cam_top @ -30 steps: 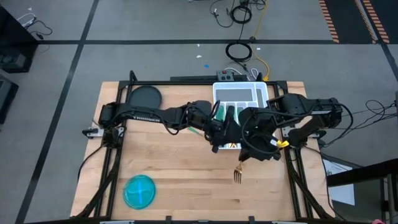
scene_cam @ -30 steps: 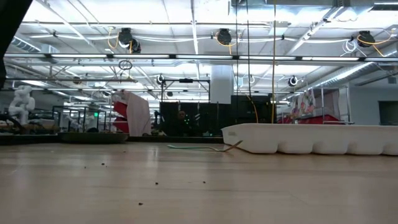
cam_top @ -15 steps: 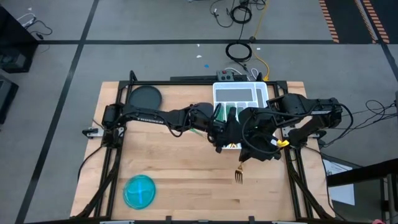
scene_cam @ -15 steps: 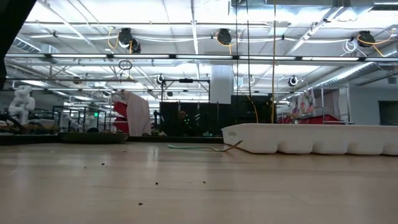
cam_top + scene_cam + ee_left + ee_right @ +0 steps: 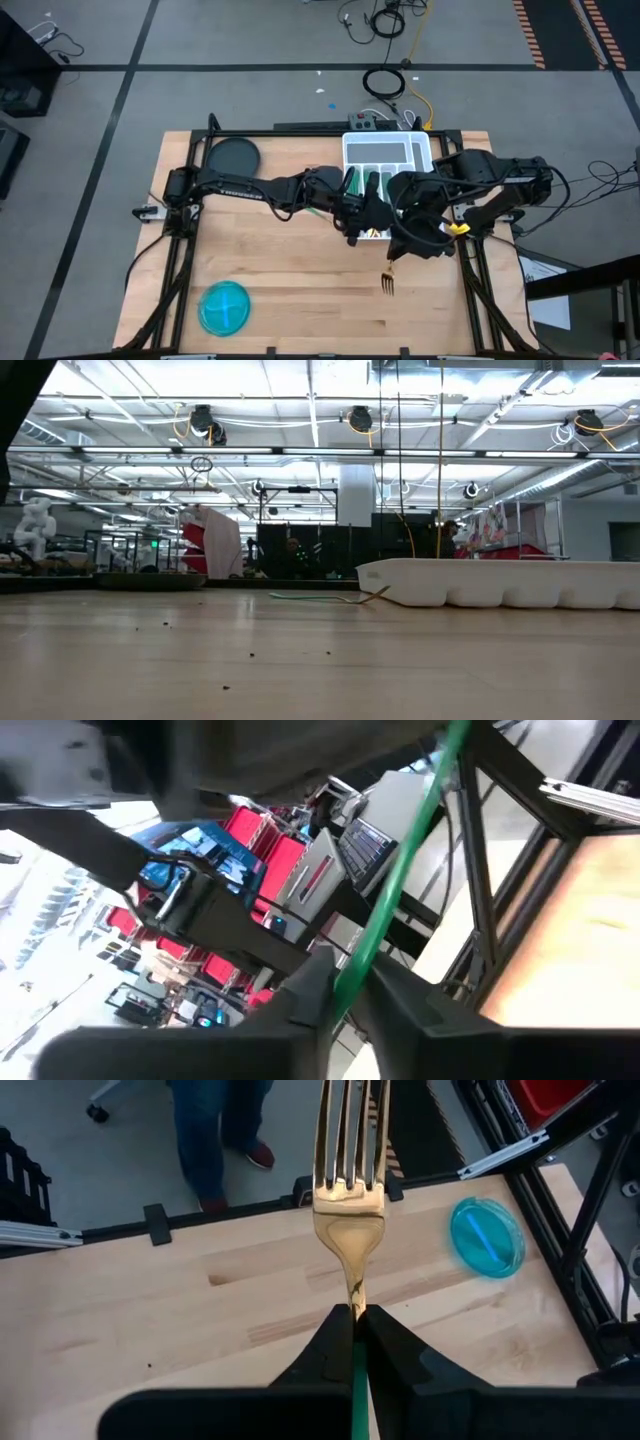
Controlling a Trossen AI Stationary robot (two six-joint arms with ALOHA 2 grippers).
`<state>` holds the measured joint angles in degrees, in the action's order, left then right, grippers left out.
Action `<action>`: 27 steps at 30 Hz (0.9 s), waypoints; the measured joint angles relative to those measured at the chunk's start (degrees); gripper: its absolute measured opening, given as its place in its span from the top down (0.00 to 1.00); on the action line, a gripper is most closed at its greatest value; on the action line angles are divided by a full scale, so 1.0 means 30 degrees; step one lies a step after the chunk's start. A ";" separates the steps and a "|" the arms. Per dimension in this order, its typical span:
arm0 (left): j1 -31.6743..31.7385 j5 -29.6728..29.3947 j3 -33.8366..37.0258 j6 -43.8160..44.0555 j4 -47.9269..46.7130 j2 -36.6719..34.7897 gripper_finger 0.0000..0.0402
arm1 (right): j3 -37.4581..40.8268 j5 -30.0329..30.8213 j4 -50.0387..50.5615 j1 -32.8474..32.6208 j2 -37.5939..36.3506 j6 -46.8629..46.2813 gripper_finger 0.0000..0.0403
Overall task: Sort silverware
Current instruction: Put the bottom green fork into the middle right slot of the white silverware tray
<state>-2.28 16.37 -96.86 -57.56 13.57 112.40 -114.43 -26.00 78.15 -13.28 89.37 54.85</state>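
From above, you see both arms meeting at the near edge of the white tray (image 5: 386,150), which sits at the table's far side. Your right gripper (image 5: 396,258) points toward the near edge of the table (image 5: 290,270) and holds a gold fork (image 5: 386,282), tines outward, above the bare wood. Your left gripper (image 5: 352,225) is at the tray's near left corner; from here you cannot tell how its jaws stand. Green handles (image 5: 360,182) of sorted pieces lie in the tray's slots. A blue bowl (image 5: 224,306) sits near the table's near left corner, a dark round plate (image 5: 232,156) at the far left.

At table height, you see the tray (image 5: 500,582) on the right and one green-handled piece (image 5: 325,597) lying flat on the wood just beside its left end. Neither arm shows here.

Your left wrist camera shows the fingers (image 5: 310,995) closing around a slim green handle (image 5: 405,860) that runs up and away between them.

Your right wrist camera shows the jaws clamped tight on the fork's (image 5: 350,1190) green handle, gold head straight ahead, the bowl (image 5: 486,1238) well off on the table beyond. A person's legs (image 5: 222,1130) stand past the table's edge.
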 joint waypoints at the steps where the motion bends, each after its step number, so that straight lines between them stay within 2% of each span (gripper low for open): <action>1: -0.0028 0.0019 0.0000 -0.0084 -0.0078 0.0000 0.88 | 0.0000 -0.0013 -0.0023 0.0004 -0.0046 -0.0042 1.00; 4: -0.0111 0.0183 0.0036 -0.0291 -0.0352 0.0051 0.97 | -0.0022 -0.0287 -0.0112 0.0006 -0.0275 -0.0117 1.00; 12: -0.0539 -0.0208 0.0036 -0.0258 0.0181 0.0051 0.98 | -0.0031 -0.0557 -0.0531 0.0012 -0.0523 -0.0306 1.00; 19: -0.0627 -0.1028 0.0036 -0.0129 0.0398 0.0051 0.98 | -0.0036 -0.0469 -0.0968 0.0220 -0.0519 -0.2780 1.00; 23: -0.0604 -0.1185 0.0036 -0.0067 0.0485 0.0044 0.98 | -0.0026 -0.0478 -0.1379 0.0679 -0.0508 -0.4728 0.95; 27: -0.0570 -0.1901 -0.0027 0.0390 0.0703 -0.0015 0.98 | 0.0007 -0.0062 -0.1278 0.0859 -0.0417 -0.5569 0.86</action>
<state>-3.99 10.67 -96.94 -56.39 15.68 112.36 -114.41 -26.18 74.32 -10.70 88.12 38.14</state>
